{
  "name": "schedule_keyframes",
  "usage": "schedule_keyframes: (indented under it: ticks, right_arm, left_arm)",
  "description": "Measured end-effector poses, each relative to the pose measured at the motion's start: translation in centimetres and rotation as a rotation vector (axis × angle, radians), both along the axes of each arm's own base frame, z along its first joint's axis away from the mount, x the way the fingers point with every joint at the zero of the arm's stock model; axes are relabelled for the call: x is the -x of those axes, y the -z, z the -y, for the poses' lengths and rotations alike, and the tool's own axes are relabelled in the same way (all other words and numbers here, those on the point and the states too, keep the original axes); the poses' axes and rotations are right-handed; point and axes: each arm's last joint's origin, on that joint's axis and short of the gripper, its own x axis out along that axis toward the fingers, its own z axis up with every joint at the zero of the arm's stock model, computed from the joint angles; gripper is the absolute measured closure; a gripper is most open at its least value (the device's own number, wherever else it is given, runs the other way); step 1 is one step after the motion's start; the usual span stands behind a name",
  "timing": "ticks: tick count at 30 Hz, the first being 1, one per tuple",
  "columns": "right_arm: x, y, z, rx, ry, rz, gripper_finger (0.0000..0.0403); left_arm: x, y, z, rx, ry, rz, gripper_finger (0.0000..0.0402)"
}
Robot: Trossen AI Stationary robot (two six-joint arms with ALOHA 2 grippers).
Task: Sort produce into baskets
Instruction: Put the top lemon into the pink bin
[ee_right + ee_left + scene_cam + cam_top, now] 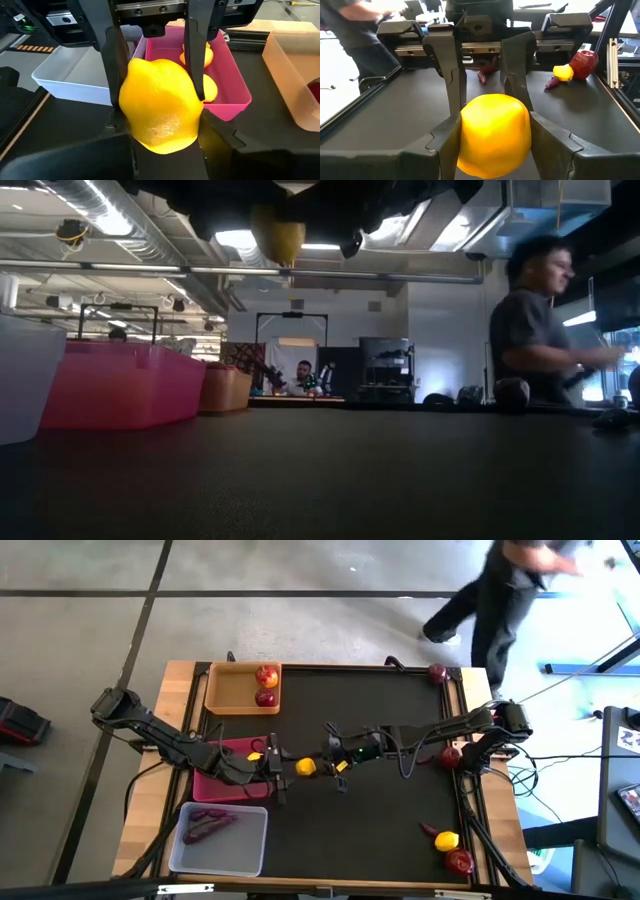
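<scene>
Yellow lemon (305, 767) hangs mid-bench between both arms, just beside the pink tray (232, 784), with the left gripper (277, 769) and right gripper (334, 766) both clenched on it, so one should release fully before the other carries it over

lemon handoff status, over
Left gripper and right gripper both shut on lemon, mid-air beside pink tray. Nothing in the way.
</scene>
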Motion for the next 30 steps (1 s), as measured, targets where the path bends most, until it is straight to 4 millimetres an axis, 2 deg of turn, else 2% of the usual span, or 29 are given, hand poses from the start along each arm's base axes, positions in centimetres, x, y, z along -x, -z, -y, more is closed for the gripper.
schedule_keyframes:
  ticks: [5, 9, 12, 16, 22, 30]
  right_arm:
    - [0.2, 0.2, 0.0, -0.011, -0.022, -0.039, 0.0214]
    - [2.0, -0.7, 0.1, -0.003, -0.023, -0.136, 0.0159]
    - [3.4, -1.1, 0.4, 0.001, 0.025, -0.223, 0.0135]
    - [4.7, -0.9, 0.6, -0.031, 0.074, -0.341, 0.0126]
    - [5.0, 0.6, 0.7, -0.045, 0.136, -0.428, 0.0133]
    - [5.1, 2.3, 0.7, -0.046, 0.138, -0.424, 0.0134]
  left_arm:
    - [0.0, 0.1, 0.0, -0.001, 0.007, -0.010, 0.0205]
    - [0.6, -0.5, 0.1, 0.022, -0.002, -0.001, 0.0206]
    - [1.3, -1.3, 0.2, 0.050, -0.001, -0.028, 0.0204]
    - [2.7, -2.2, 0.2, 0.109, -0.016, -0.103, 0.0203]
    - [5.7, -2.9, -0.2, 0.230, -0.113, -0.310, 0.0202]
    - [9.5, -1.3, -1.1, 0.421, -0.382, -0.577, 0.0202]
